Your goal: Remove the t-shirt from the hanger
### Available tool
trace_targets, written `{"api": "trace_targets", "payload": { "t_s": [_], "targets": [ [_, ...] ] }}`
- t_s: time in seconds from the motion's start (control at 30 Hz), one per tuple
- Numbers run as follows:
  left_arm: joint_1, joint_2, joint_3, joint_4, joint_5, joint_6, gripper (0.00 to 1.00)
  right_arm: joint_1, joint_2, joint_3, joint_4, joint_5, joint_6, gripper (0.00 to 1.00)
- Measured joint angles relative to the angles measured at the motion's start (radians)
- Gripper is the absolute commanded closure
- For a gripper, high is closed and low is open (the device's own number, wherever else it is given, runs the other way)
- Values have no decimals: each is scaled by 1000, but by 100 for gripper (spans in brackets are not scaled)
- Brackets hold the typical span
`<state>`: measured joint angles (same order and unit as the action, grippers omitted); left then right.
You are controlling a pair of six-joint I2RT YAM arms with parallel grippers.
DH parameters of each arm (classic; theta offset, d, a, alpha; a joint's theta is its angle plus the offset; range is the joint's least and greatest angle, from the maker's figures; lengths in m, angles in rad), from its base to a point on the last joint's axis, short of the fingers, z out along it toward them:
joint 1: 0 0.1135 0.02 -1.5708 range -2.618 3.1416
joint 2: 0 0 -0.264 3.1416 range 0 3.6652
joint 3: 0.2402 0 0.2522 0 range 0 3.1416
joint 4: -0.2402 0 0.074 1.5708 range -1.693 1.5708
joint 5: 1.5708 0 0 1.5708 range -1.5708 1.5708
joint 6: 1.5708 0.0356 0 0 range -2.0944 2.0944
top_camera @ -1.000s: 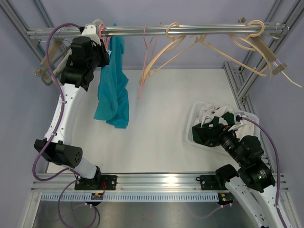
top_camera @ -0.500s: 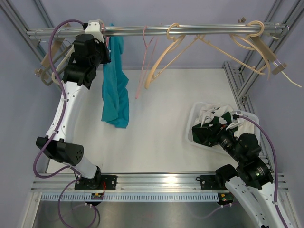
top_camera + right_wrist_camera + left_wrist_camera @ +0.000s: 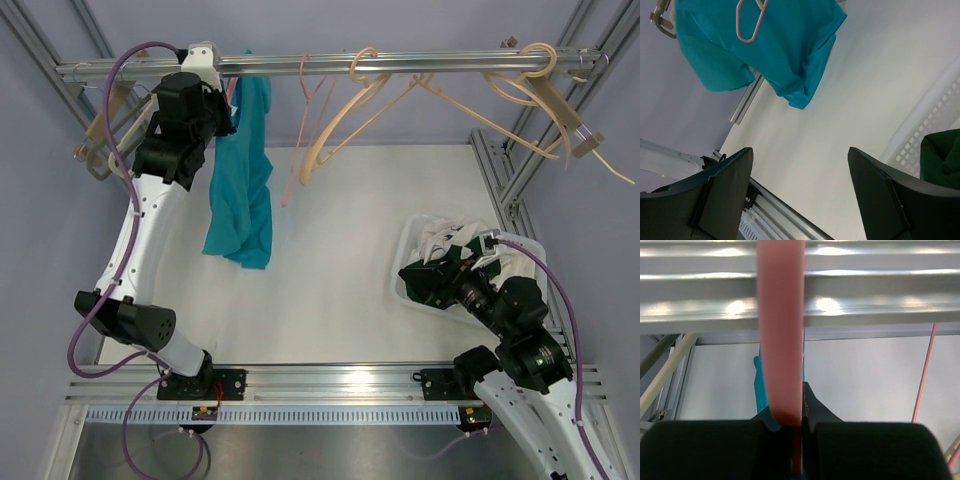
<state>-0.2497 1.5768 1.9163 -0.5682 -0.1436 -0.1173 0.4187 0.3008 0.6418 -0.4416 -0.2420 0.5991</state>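
— Top view first. Whereabouts of the t-shirt (image 3: 240,190)?
— Not off yet. Draped on the pink hanger (image 3: 233,90) at the left end of the rail (image 3: 400,63), drooping in one long teal fold above the table (image 3: 340,250). Left gripper (image 3: 220,98) up at the hook, close under the rail.
— And the other side?
— Right gripper (image 3: 415,283) low by the rim of the basket (image 3: 402,262), well apart from the cloth.
— Left wrist view?
— Clenched on the hanger's pink hook, pads pressed to either side of it just below the rail. Only a sliver of teal visible behind.
— Right wrist view?
— Jaws spread wide, holding nothing, looking across the table toward the hanging shirt, with a thin pink loop overlapping it (which hanger, hard to tell).
— Likely trouble from here?
— Probably lifting the hook with the cloth clinging to both shoulders: shirt and hanger carried off together, nothing actually separated. Also swinging sideways into the bare hangers (image 3: 340,110) just beside and tangling there. Possibly losing so narrow a hook from the pads under the shirt's weight, dropping everything. Best guess: worth bringing the free gripper to the hem for a counter-pull.
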Motion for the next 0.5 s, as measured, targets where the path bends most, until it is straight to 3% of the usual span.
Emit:
{"api": "trace_targets", "payload": {
  "t_s": [0.23, 0.5],
  "targets": [
    [-2, -108, -23, 19, 0, -23, 100, 0, 63, -4, 87, -94, 21, 12],
    [-2, -232, -201, 146, 5, -22, 100, 28, 140, -21, 142, -116, 16, 11]
  ]
}}
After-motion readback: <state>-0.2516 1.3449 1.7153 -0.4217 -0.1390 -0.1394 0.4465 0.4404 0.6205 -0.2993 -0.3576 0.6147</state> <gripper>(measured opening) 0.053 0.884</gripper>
